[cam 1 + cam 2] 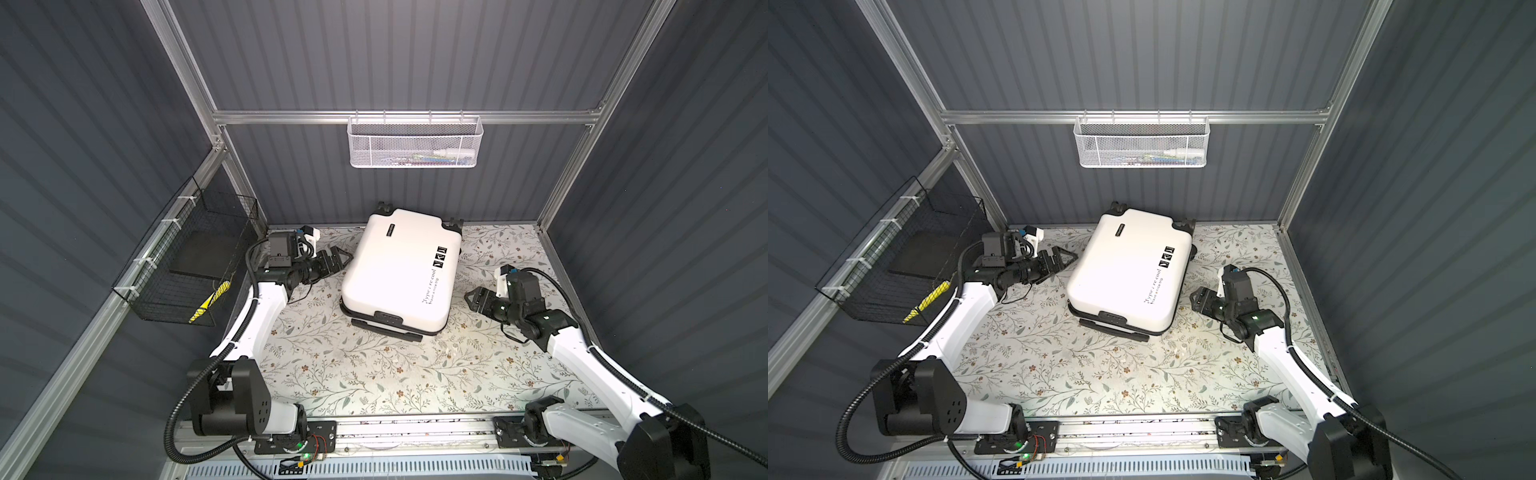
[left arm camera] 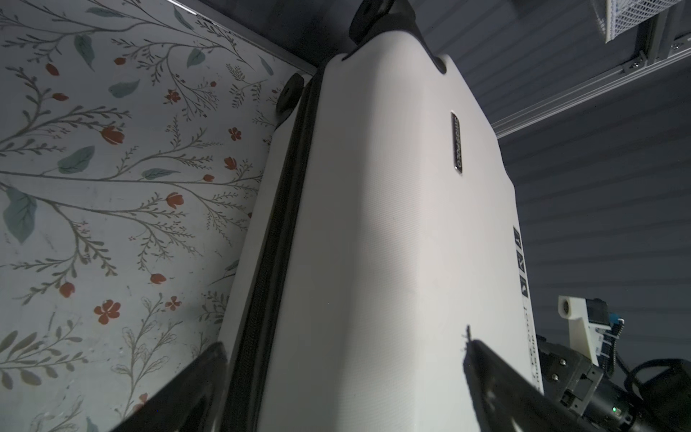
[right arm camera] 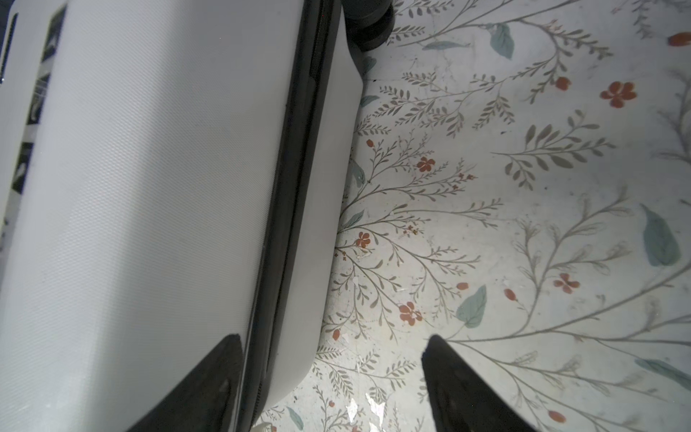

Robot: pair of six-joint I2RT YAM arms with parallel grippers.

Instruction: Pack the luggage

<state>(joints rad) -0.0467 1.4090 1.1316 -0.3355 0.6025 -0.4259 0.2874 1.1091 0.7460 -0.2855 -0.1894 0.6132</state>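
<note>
Both spread and empty: left gripper (image 1: 344, 259) and right gripper (image 1: 471, 301) sit either side of the closed white suitcase (image 1: 399, 266), flat on the floral table (image 1: 353, 374). I'd hook the black seam (image 3: 288, 187) and lift evenly.

luggage (image 1: 399, 266): 1 | white mesh basket (image 1: 415, 143): 1 | black wire basket (image 1: 183, 270): 1 | arms (image 1: 268, 307) (image 1: 582, 357): 2

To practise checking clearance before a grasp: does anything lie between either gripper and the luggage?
Nothing visible does. The left gripper and right gripper face opposite sides of the closed luggage, with only bare table in the gaps.
</note>
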